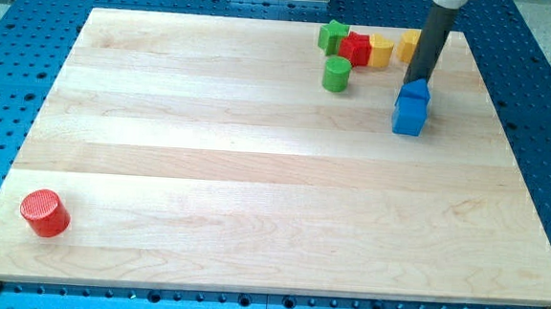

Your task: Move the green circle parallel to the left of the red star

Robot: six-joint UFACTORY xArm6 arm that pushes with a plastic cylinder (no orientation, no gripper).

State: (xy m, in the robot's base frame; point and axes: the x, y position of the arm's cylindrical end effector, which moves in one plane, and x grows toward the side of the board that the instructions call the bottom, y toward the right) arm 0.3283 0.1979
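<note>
Camera view, read from its left to its right: a red cylinder block (45, 212) stands alone near the 7 o'clock corner of the pale wooden counter (255, 172), well apart from everything else. Up towards 1 o'clock sits a cluster. A green star-like block (333, 35) comes first, touching the red star block (357, 48) on its right. The green circle, a short green cylinder block (336, 74), stands just at 7 o'clock of the red star, near it. Next come a yellow block (381, 52) beside the red star and another yellow block (410, 44), partly hidden behind the dark rod. My tip (420, 80) is just behind the blue block (411, 107), which lies at its 6 o'clock. The rod carries no hand, so nothing is held.
</note>
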